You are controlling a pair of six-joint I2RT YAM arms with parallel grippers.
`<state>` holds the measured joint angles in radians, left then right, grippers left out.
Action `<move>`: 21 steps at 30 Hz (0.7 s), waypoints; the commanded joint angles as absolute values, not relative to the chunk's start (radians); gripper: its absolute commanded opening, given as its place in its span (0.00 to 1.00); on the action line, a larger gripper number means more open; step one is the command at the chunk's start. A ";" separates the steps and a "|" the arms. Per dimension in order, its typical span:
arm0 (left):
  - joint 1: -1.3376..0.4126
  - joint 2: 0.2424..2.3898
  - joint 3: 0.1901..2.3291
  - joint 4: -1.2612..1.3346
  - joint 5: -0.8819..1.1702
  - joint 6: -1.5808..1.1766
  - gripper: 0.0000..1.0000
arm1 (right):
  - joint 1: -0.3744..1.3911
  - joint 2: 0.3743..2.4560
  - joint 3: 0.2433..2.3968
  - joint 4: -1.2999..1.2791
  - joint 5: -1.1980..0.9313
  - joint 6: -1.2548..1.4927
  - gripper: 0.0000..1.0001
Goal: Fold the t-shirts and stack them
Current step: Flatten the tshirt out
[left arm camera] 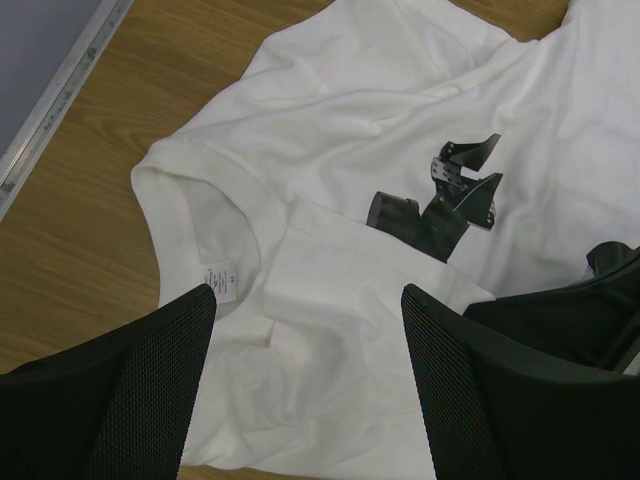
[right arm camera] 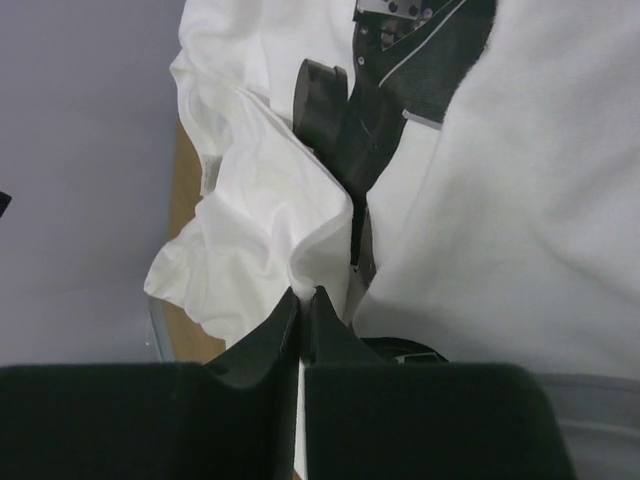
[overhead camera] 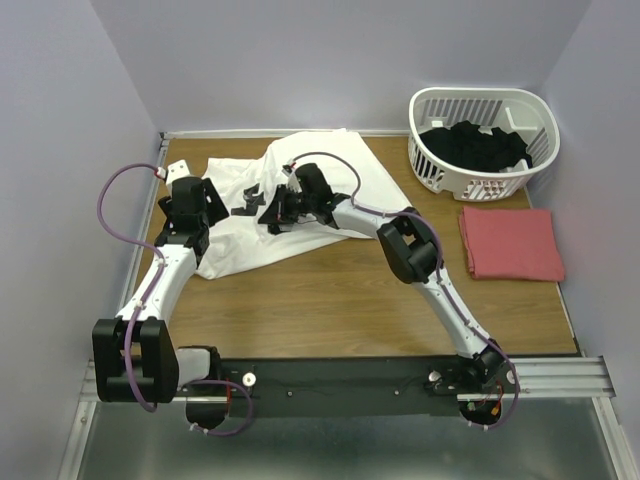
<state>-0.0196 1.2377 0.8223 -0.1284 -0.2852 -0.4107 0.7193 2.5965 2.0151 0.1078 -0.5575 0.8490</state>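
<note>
The white t-shirt [overhead camera: 340,160] lies rumpled on the wooden table at the back left. It has a black print [left arm camera: 440,200] on its chest and its collar [left arm camera: 190,215] faces the left arm. My left gripper [left arm camera: 308,330] is open and empty well above the shirt below the collar; it also shows in the top view [overhead camera: 222,203]. My right gripper [right arm camera: 303,295] is shut on a raised fold of the white t-shirt [right arm camera: 270,200], near the print [right arm camera: 365,110]; it also shows in the top view [overhead camera: 276,214]. The salmon-red t-shirt [overhead camera: 511,242] lies folded flat at the right.
A white slatted basket [overhead camera: 480,95] holding dark clothing [overhead camera: 475,145] stands at the back right corner. Bare wooden table [overhead camera: 340,290] lies between the shirts and the arm bases. Walls close in on the left, back and right.
</note>
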 commanded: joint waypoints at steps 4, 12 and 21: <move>-0.017 1.223 0.831 -0.107 -0.308 -0.399 0.83 | 0.775 2.458 1.887 0.126 -0.692 0.715 0.01; -0.014 1.218 0.831 -0.107 -0.334 -0.394 0.83 | 0.897 2.131 1.439 0.095 -0.863 0.476 0.01; -0.011 1.244 0.830 -0.107 -0.322 -0.396 0.83 | 1.011 2.059 1.238 -0.254 -0.810 0.172 0.07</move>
